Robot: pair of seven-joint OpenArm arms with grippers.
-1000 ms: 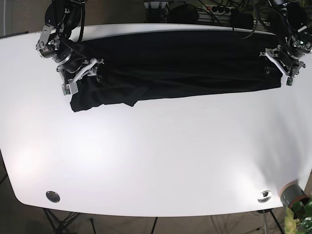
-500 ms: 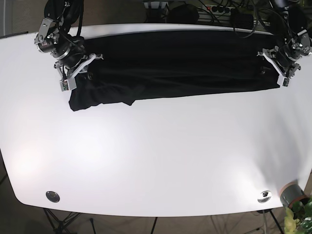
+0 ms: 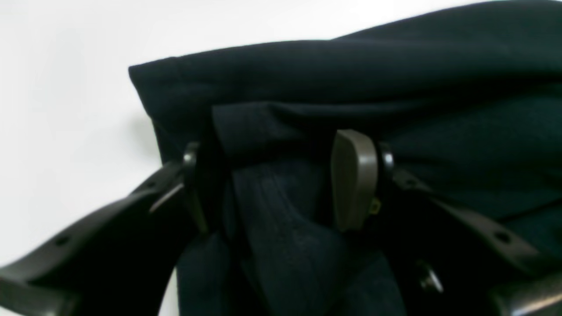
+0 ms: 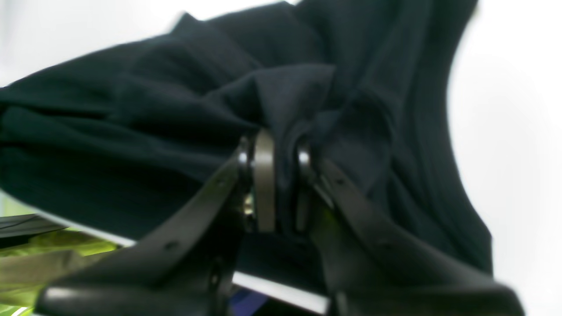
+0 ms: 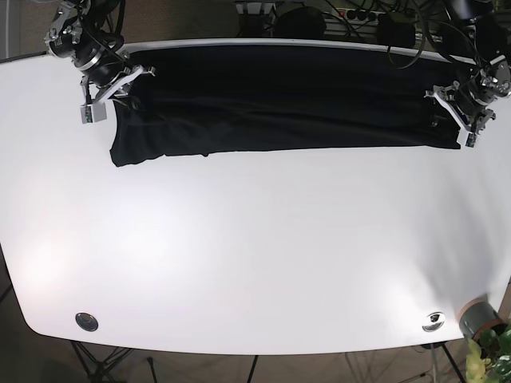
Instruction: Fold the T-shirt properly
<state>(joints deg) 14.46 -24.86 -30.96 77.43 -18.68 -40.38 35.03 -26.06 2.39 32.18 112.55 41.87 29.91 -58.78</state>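
One black T-shirt [image 5: 279, 100] — stretched long, wrinkled, folded.

We are seeing the black T-shirt [image 5: 279, 100] lying stretched in a long, wrinkled band along the far edge of the white surface [image 5: 255, 255]. Its near edge is running nearly straight, with one end drooping lower into a rumpled flap.

Showing one black shirt [image 5: 279, 100], one white table [image 5: 255, 255], two grippers [image 5: 120, 84] [image 5: 455, 108], two round metal discs [image 5: 86, 321] [image 5: 433, 321].
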